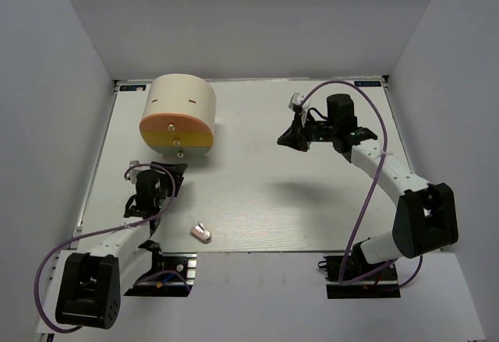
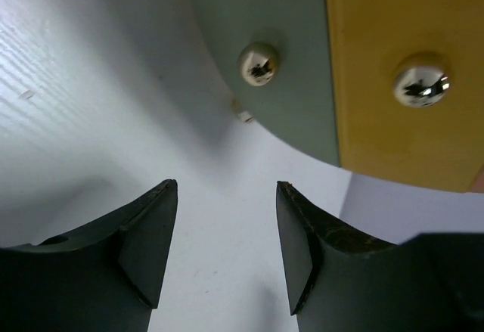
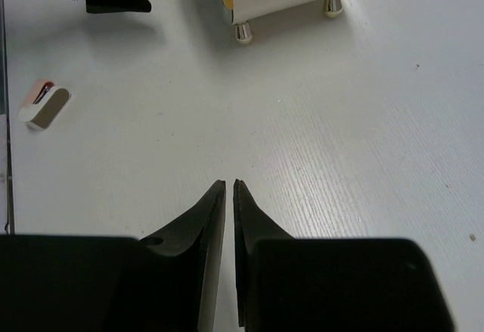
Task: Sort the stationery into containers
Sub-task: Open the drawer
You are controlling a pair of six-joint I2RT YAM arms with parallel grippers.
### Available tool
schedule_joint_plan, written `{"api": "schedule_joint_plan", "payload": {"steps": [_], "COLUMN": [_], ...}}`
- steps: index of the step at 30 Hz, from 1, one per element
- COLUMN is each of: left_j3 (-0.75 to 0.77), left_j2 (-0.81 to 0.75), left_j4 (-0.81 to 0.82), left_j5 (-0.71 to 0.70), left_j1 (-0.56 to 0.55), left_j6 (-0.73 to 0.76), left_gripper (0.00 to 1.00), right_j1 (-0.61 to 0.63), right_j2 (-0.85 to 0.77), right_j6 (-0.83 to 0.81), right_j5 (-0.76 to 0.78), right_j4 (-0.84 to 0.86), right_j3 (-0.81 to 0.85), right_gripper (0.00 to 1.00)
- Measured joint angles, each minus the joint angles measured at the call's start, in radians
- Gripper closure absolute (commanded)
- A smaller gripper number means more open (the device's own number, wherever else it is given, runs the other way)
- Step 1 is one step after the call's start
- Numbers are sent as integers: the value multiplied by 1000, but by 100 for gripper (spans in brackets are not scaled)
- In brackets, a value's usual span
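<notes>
Left hand (image 2: 227, 188): jaws moderately apart, nothing between them, pointing at the lower front of the cream box (image 1: 179, 112), close to its metal knobs (image 2: 259, 63). Box stands far left on the surface (image 1: 257, 209). Right hand (image 3: 229, 184): jaws almost together, empty, well right of the box. Pink-white stapler (image 1: 202, 232) lies loose near the front edge, beside the left arm

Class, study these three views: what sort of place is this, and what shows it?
Likely a robot test cell: bare white walls enclose a white table, with a left arm and right arm bolted at its near edge, and a cream box and a stapler on it.
</notes>
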Motion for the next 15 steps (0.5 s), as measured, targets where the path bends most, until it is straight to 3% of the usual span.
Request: {"api": "schedule_joint_plan", "payload": {"steps": [8,15], "left_j3": [-63,-61], "left_j2": [103,227], "left_j4": [274,465], "left_j5": [40,57], "left_j1": [63,108], "left_j6": [-113,-157], "left_gripper": [35,41], "right_j1": [-8,-16], "right_j2": [0,0], "right_j6": [-5,-5], "right_j5": [0,-1], "right_j4": [2,3], "right_j3": [-10,-10], "right_gripper": [84,84]}}
